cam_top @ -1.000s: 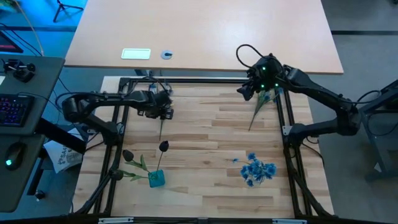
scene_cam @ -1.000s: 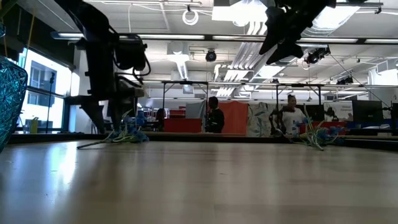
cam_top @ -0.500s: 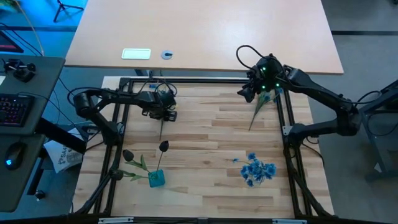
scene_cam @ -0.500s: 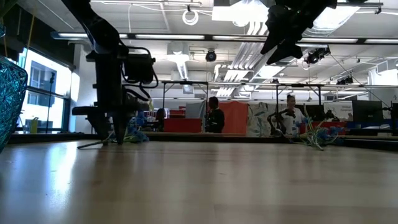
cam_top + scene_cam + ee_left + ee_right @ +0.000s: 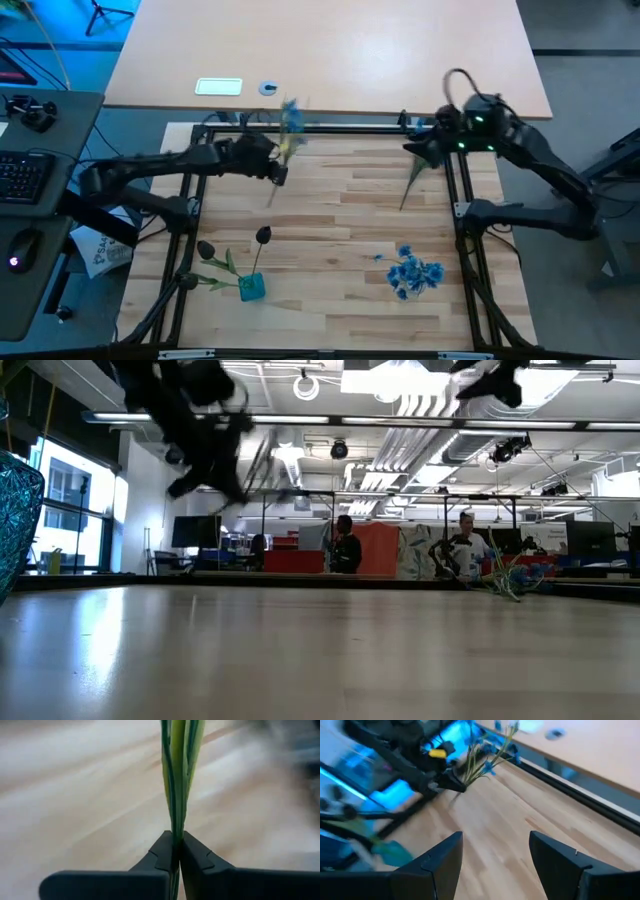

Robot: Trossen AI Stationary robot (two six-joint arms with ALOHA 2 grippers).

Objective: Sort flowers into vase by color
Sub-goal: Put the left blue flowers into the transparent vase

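My left gripper point(image 5: 272, 168) is shut on a sprig of small blue blossoms point(image 5: 291, 116), raised above the table's far left part. In the right wrist view the sprig point(image 5: 487, 755) shows off the wood. My right gripper point(image 5: 495, 862) stands open and holds nothing, at the far right point(image 5: 422, 152), above one end of a green stem point(image 5: 409, 187) that lies flat on the table. A blue glass vase point(image 5: 252, 288) stands near the front left with a dark bud point(image 5: 263, 235) sticking up from it. A heap of blue flowers point(image 5: 413, 272) lies at the front right. My left gripper pinches the sprig's bundle of green stems point(image 5: 176, 827) between its two fingertips, partway along their length. The fingers come slanting down from the table's left and lie across the stems. The sprig is lifted clear and tilted, blossoms toward the far edge, the stems' free end point(image 5: 270, 200) toward the near edge.
A black frame point(image 5: 330, 129) runs round the wooden top. A leafy stem point(image 5: 215, 266) leans out of the vase to the left. Beyond the table's far edge, people point(image 5: 345, 545) sit in the room. The table's middle point(image 5: 330, 215) is bare wood.
My left gripper has shut on the blue sprig's stems and gone up, tipping; the sprig, which lay on the table, now hangs clear with its blossoms swung toward the far edge. My right gripper has drawn back toward the table's right edge, staying open.
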